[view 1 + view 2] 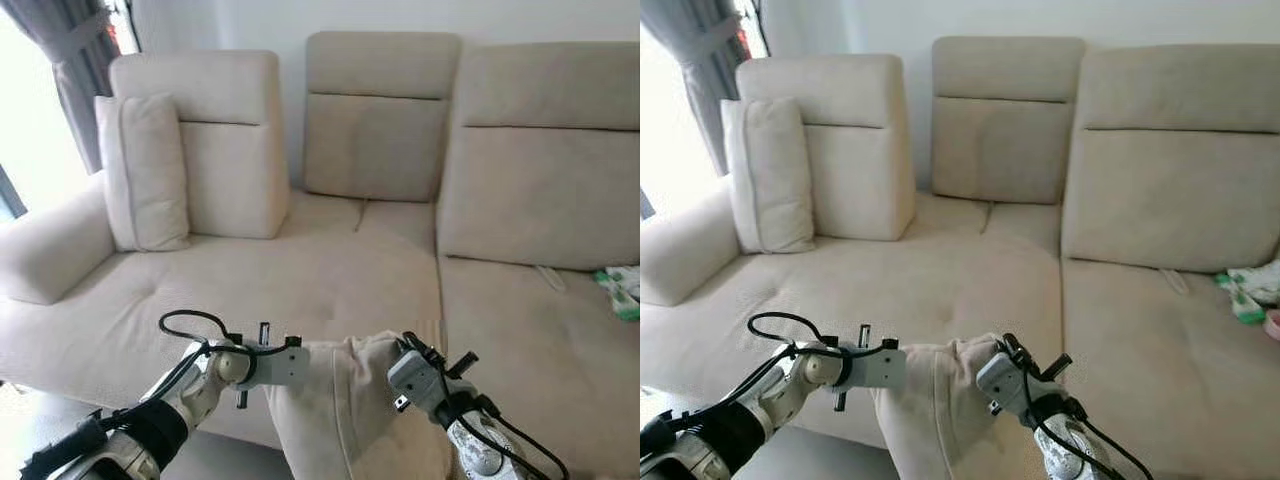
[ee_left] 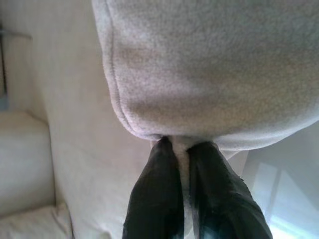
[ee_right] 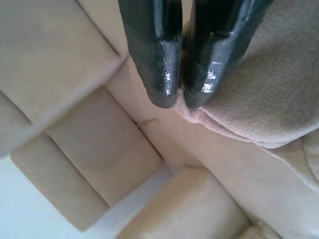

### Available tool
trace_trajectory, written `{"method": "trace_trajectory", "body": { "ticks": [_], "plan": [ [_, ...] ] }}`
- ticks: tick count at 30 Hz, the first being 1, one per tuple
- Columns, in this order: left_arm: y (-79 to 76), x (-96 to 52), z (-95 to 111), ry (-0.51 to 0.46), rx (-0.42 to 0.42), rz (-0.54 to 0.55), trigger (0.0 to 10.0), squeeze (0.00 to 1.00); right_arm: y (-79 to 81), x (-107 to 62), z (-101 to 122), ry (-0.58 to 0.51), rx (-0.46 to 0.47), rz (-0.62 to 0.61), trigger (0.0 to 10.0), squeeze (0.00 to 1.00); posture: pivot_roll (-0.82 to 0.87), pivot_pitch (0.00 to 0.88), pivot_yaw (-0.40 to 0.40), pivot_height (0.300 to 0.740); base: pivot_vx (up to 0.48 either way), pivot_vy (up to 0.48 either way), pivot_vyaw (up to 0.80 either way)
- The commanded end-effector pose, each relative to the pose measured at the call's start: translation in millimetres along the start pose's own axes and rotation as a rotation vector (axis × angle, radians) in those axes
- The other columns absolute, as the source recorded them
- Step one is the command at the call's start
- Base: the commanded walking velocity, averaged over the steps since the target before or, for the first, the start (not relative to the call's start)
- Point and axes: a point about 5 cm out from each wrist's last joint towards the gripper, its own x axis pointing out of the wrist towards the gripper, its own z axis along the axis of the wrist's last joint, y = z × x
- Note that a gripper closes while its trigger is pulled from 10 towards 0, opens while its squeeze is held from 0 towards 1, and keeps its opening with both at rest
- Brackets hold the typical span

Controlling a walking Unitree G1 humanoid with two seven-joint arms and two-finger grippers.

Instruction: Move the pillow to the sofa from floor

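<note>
A beige pillow (image 1: 345, 410) hangs between my two arms, just in front of the front edge of the cream sofa (image 1: 320, 290). My left gripper (image 2: 180, 144) is shut on the pillow's (image 2: 209, 64) left edge, its black fingers (image 2: 157, 194) pinching the seam. On the other side, my right gripper (image 3: 178, 102) is shut on the pillow's (image 3: 249, 99) right edge, with a fold of fabric squeezed between the fingertips (image 3: 157, 59). From the head camera, both wrists sit at the pillow's top corners, the left gripper (image 1: 290, 362) and the right gripper (image 1: 400, 352).
A second beige pillow (image 1: 145, 170) leans upright against the sofa's left back cushion. Green and white items (image 1: 622, 290) lie on the far right seat. A grey curtain (image 1: 75, 60) hangs at the left by a bright window. The sofa's middle seat (image 1: 300, 280) lies directly ahead.
</note>
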Motion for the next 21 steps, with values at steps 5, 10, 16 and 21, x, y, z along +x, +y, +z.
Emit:
{"method": "trace_trajectory", "body": {
  "ticks": [5, 10, 16, 21],
  "plan": [
    [14.1, -2.3, 7, -0.023, 0.034, 0.065, 10.0, 0.00, -15.5, 9.4, 35, -0.157, -0.001, -0.067, 10.0, 0.00, -0.12, 0.000, 0.033, 0.686, 0.000, 0.000, 0.00],
    [29.7, -5.6, 15, -0.069, 0.034, 0.156, 10.0, 0.00, -16.2, 9.5, 37, -0.162, 0.014, -0.077, 10.0, 0.00, -0.12, 0.000, 0.032, 0.701, 0.000, 0.000, 0.00],
    [31.8, -4.6, 17, -0.079, 0.035, 0.175, 10.0, 0.00, -16.9, 10.3, 38, -0.161, 0.044, -0.086, 10.0, 0.00, -0.12, 0.000, 0.031, 0.701, 0.000, 0.000, 0.00],
    [30.3, -3.4, 19, -0.090, 0.039, 0.172, 10.0, 0.00, -19.1, 10.0, 40, -0.168, 0.029, -0.102, 10.0, 0.00, -0.13, 0.000, 0.031, 0.701, 0.000, 0.000, 0.00]
  ]
}}
